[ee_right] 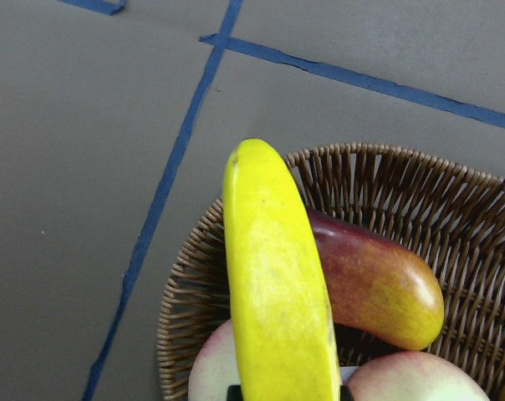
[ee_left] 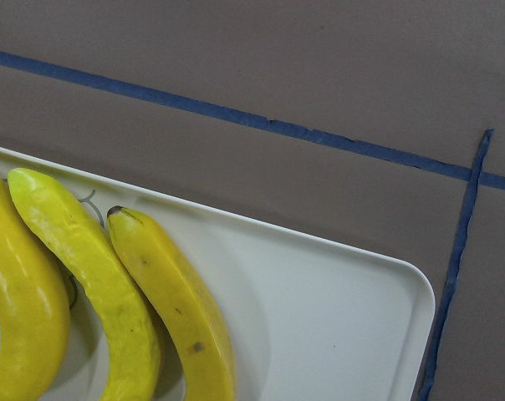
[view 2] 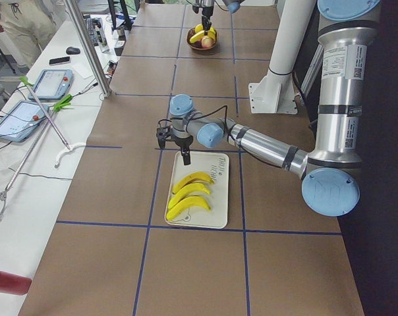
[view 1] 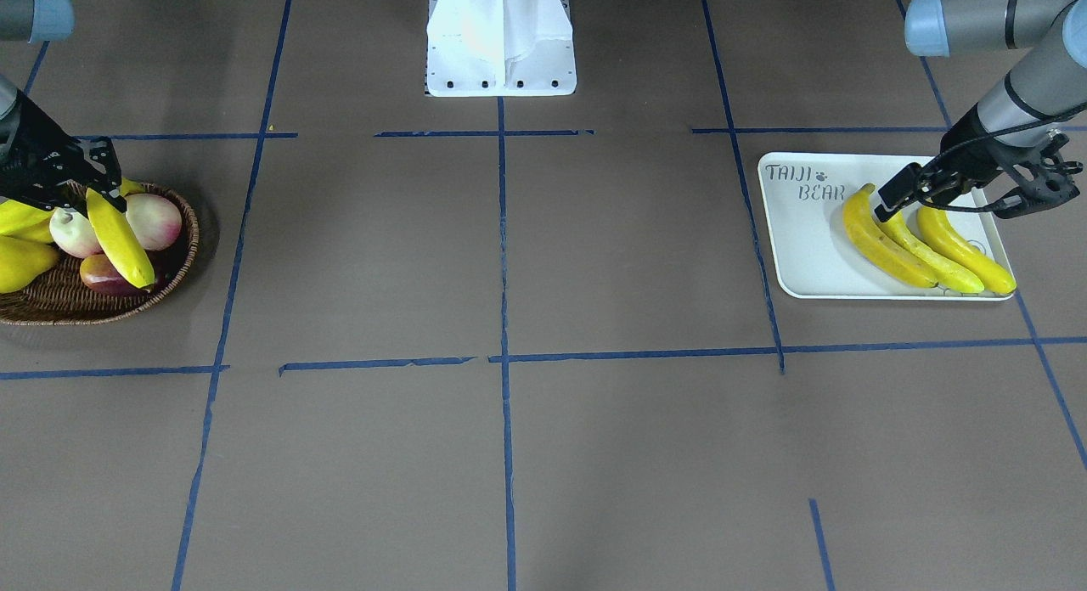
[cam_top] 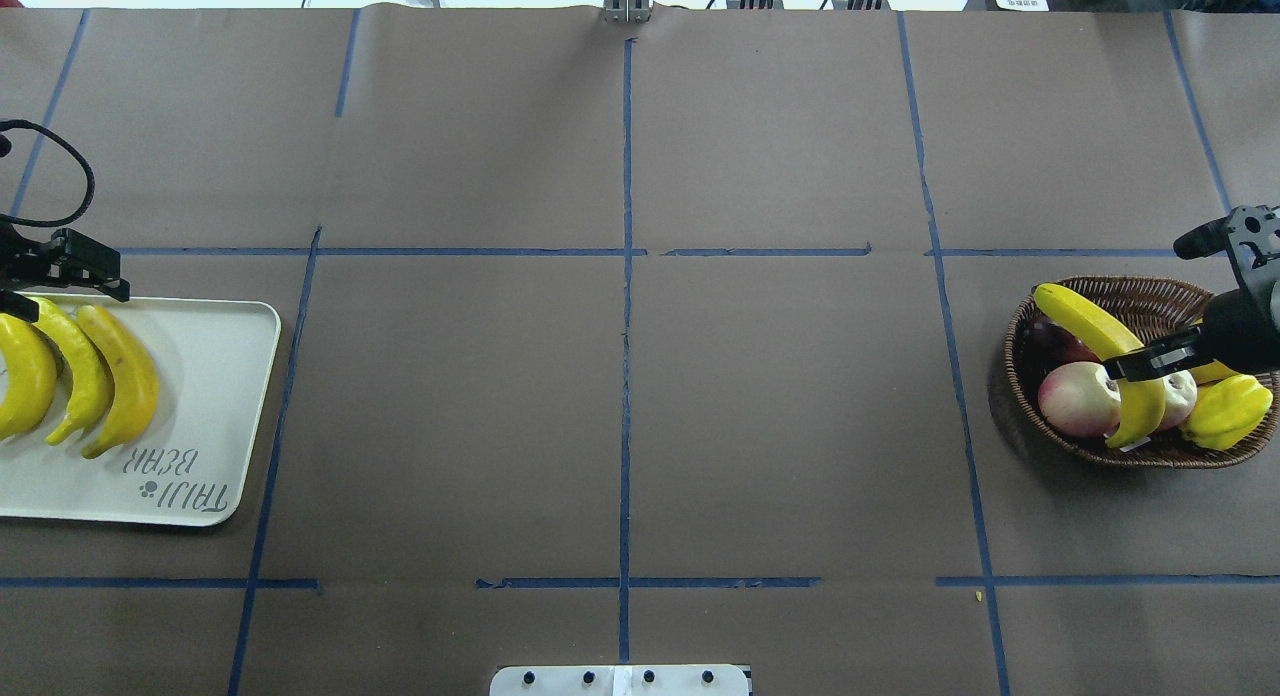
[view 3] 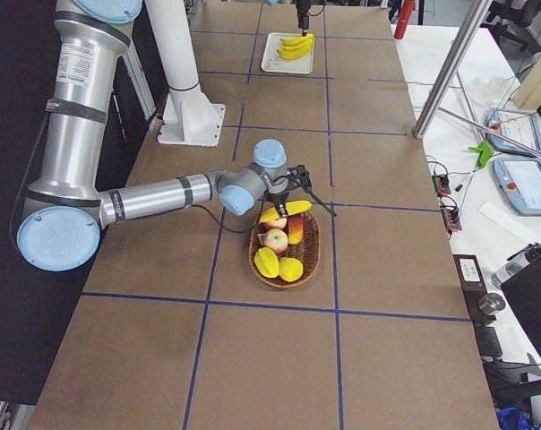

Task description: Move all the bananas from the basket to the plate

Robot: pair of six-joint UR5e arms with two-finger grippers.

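Observation:
Three bananas (view 1: pixel 926 243) lie side by side on the white plate (view 1: pixel 807 251), also in the overhead view (cam_top: pixel 80 376) and the left wrist view (ee_left: pixel 177 309). My left gripper (view 1: pixel 947 202) hovers open and empty over the middle of the plate. My right gripper (view 1: pixel 85 188) is shut on the fourth banana (view 1: pixel 119 239) near its middle. It holds that banana tilted above the wicker basket (view 1: pixel 85 306), and one end points over the rim (ee_right: pixel 386 167). The overhead view shows the same grip (cam_top: pixel 1150 361) on the banana (cam_top: pixel 1085 321).
The basket (cam_top: pixel 1130 291) still holds two pinkish round fruits (cam_top: pixel 1080 396), a dark red fruit (ee_right: pixel 378 284), a stubby yellow pear-shaped fruit (view 1: pixel 17 264) and a ridged yellow-green fruit (cam_top: pixel 1225 411). The white robot base (view 1: pixel 501 47) stands at the table's robot side. Blue tape lines cross the brown table.

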